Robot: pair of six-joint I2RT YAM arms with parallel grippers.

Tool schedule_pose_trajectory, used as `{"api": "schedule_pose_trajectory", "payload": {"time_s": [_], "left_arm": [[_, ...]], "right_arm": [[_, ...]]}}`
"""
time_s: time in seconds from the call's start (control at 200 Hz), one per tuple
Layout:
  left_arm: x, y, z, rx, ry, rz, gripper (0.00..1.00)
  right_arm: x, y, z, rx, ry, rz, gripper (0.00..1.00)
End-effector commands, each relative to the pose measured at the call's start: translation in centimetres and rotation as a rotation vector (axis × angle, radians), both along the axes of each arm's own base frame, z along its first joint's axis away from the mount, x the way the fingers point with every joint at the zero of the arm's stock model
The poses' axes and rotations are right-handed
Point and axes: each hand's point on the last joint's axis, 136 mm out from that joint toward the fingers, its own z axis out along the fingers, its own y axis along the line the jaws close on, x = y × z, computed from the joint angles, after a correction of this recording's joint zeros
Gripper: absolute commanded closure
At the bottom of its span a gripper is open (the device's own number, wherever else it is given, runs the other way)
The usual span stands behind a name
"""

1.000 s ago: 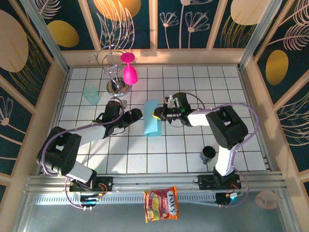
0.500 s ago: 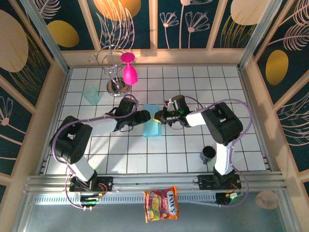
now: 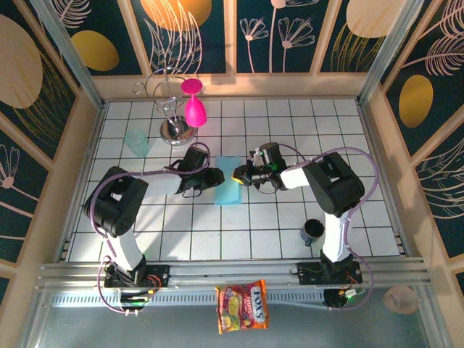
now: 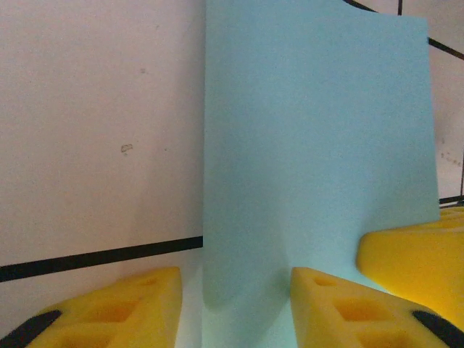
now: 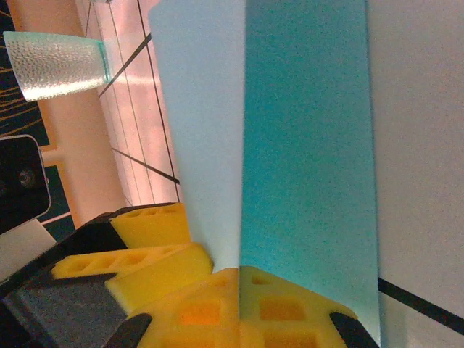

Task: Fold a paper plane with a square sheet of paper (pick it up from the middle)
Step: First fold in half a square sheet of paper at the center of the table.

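Observation:
The square sheet of paper is light blue and folded lengthwise, resting on the white tiled table. My right gripper is shut on its free edge; in the right wrist view the two yellow pads meet on the paper. My left gripper comes in from the left. In the left wrist view its jaws stand apart around the folded edge of the paper, with a gap beside the left finger. The left gripper is open.
A translucent teal cup stands at the left, also in the right wrist view. A pink goblet hangs on a wire rack at the back. A dark cup stands near the right arm. A snack bag lies on the front rail.
My left gripper has moved right up to the paper and its jaws have narrowed around the paper's edge. The right gripper keeps its hold and has shifted slightly down.

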Motion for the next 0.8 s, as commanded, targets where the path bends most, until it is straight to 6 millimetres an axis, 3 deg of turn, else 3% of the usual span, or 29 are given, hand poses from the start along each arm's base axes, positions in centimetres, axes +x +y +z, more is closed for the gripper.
{"api": "schedule_pose_trajectory", "payload": {"time_s": [0.0, 0.18, 0.355, 0.651, 0.796], "left_arm": [[-0.3, 0.3, -1.4, 0.039, 0.039, 0.013, 0.59], [-1.0, 1.8, -3.4, 0.112, 0.078, 0.049, 0.64], [-1.7, 2.6, -5.2, 0.154, 0.113, 0.071, 0.66], [-3.7, 4.5, -8.5, 0.235, 0.186, 0.107, 0.66], [-4.8, 4.2, -10.2, 0.238, 0.234, 0.082, 0.64]], "right_arm": [[0.6, 0.0, 0.3, 0.004, -0.020, 0.014, 0.95], [1.5, -2.4, 1.8, -0.058, -0.075, -0.041, 0.78], [1.9, -5.6, 3.5, -0.185, -0.159, -0.130, 0.72], [1.2, -5.9, 3.1, -0.232, -0.184, -0.153, 0.75], [1.0, -5.3, 2.7, -0.246, -0.188, -0.123, 0.76]]}}
